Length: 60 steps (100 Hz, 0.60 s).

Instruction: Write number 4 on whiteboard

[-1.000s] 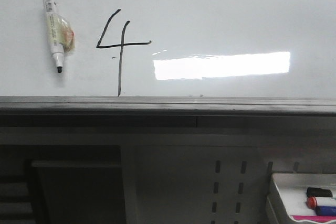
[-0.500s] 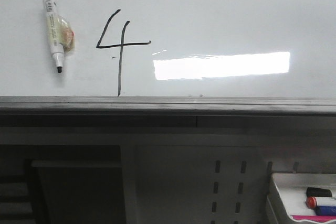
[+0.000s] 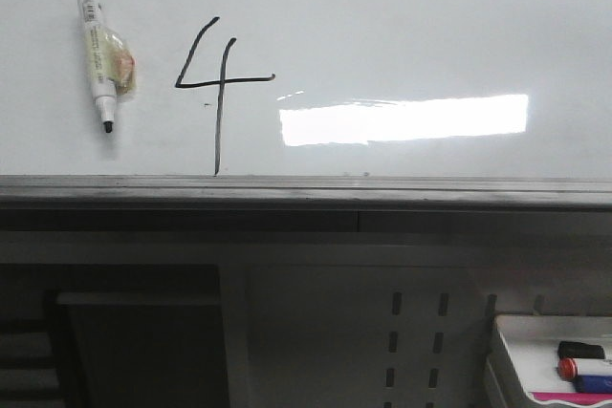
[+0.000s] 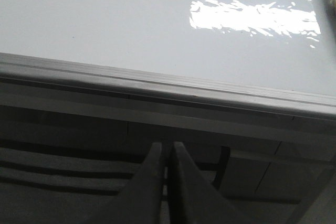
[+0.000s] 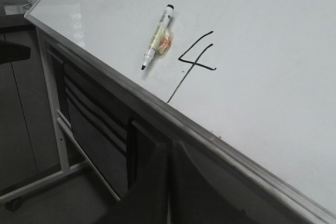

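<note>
Whiteboard (image 3: 402, 16): the number 4 (image 3: 216, 83) drawn left of the glare, marker (image 3: 98, 54) lying beside it.
Tray (image 3: 521, 360): lower right; red-capped, seemingly black and blue markers inside.
Left gripper (image 4: 167, 169): fingers together, empty.
Right gripper (image 5: 169, 177): fingers together, empty.

Whiteboard (image 3: 402, 26) cropped on three sides; tray (image 3: 516, 341) and its markers (image 3: 585, 368) cut off at corner.

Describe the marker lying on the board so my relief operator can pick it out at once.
Start at the large glossy white whiteboard and find the thin black hand-drawn number 4. Just left of it lies a white marker pen, black tip toward the board's grey edge. Unlike the markers in the small white tray, it has a yellowish-orange wad taped on.
</note>
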Each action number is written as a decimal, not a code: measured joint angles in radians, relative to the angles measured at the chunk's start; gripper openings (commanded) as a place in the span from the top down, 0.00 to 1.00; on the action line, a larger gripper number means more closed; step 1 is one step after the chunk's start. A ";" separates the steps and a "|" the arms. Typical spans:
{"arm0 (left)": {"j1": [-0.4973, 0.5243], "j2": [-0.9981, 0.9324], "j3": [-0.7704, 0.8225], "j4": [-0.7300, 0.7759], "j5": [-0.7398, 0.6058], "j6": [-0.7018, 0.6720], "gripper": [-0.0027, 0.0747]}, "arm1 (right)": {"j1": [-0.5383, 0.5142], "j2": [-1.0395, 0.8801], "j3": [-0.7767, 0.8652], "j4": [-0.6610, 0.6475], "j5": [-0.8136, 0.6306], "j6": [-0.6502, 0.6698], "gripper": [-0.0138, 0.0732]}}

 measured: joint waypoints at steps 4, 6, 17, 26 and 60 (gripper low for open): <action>0.000 0.000 0.000 0.002 0.000 0.000 0.99 | 0.000 0.000 0.000 0.000 0.000 0.000 0.92; 0.000 0.000 0.000 0.002 0.000 0.000 0.99 | 0.000 0.000 0.000 0.000 0.000 0.000 0.92; 0.000 0.000 0.000 0.002 0.000 0.000 0.99 | 0.000 0.000 0.000 0.000 0.000 0.000 0.92; 0.000 0.000 0.000 0.002 0.000 0.000 0.99 | 0.000 0.000 0.000 0.000 0.000 0.000 0.92; 0.000 0.000 0.000 0.002 0.000 0.000 0.99 | -0.033 0.000 0.000 -0.010 0.011 0.002 0.92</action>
